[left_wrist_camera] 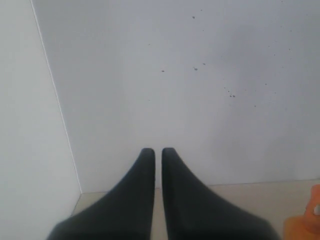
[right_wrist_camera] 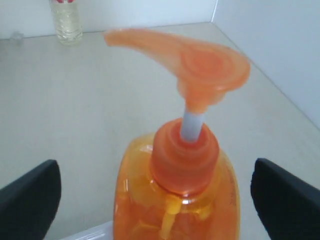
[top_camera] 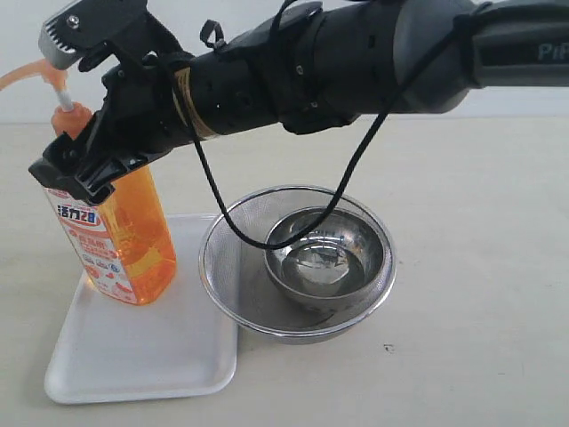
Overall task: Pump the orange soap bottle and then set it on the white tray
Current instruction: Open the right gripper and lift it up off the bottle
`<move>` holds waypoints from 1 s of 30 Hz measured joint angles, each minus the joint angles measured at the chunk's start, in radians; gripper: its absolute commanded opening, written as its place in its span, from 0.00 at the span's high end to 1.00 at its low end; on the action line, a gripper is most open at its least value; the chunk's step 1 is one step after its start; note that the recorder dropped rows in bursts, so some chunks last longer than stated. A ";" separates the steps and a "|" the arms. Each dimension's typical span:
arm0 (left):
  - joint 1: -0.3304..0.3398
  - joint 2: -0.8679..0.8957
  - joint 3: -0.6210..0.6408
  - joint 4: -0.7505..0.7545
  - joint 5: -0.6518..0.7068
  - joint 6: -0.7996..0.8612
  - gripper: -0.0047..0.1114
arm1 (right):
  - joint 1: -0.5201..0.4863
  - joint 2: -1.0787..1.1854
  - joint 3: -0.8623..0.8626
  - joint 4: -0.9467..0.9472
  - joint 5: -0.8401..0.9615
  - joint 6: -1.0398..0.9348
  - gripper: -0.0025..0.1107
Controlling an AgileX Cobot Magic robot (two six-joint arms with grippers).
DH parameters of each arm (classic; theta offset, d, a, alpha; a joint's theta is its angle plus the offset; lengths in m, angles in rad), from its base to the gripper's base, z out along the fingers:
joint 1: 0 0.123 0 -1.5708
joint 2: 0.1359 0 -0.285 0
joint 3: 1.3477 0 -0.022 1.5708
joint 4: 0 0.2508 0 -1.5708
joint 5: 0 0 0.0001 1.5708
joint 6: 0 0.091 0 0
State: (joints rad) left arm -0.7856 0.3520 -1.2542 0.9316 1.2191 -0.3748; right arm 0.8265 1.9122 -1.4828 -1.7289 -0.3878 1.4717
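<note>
Pincer (right_wrist_camera: 155, 167) (agape) astride orange bottle (right_wrist_camera: 176, 205)

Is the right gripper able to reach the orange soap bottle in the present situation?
Probably yes. The right gripper is open, with one finger on each side of the orange soap bottle. Nothing stands between the fingers and the bottle, so the way looks free.

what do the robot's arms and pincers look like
Right arm: thick black and dark grey tube, brass-coloured band, pale lettering, loose black cable. Right pincer: black. Left pincer: two black tapered fingers.
</note>
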 measured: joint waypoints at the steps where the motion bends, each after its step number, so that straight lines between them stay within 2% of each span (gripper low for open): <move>1: 0.000 0.000 0.000 0.000 0.000 0.000 0.92 | 0.000 -0.009 0.000 -0.002 -0.002 0.005 0.15; 9: 0.000 0.000 0.000 -0.021 0.000 0.000 0.92 | -0.012 -0.057 0.000 -0.012 -0.026 0.017 0.16; 13: 0.000 0.000 0.000 -0.026 0.000 0.000 0.92 | -0.052 -0.072 0.002 -0.014 -0.077 0.035 0.16; 15: 0.000 0.000 0.000 -0.026 0.002 0.000 0.92 | -0.083 -0.084 0.012 -0.016 -0.098 0.048 0.19; 17: 0.000 0.000 0.000 -0.026 0.002 0.000 0.92 | -0.114 -0.096 0.027 -0.016 -0.123 0.058 0.30; 21: 0.000 0.000 0.000 -0.026 0.002 0.000 0.92 | -0.176 -0.110 0.055 -0.016 -0.191 0.068 0.60; 25: 0.000 0.000 0.000 -0.034 0.002 0.000 0.92 | -0.212 -0.111 0.060 -0.019 -0.247 0.078 0.72; 28: 0.000 0.000 0.000 -0.051 0.002 0.000 0.92 | -0.220 -0.113 0.060 -0.019 -0.262 0.088 0.88; 29: 0.000 0.000 0.000 -0.059 0.002 0.000 0.92 | -0.221 -0.113 0.060 -0.019 -0.266 0.090 0.96; 30: 0.000 0.000 0.000 -0.066 0.002 0.000 0.92 | -0.221 -0.113 0.060 -0.019 -0.271 0.090 0.98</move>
State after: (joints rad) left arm -0.7856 0.3520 -1.2542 0.8658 1.2207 -0.3748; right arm 0.6060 1.7996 -1.4231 -1.7478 -0.6586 1.5621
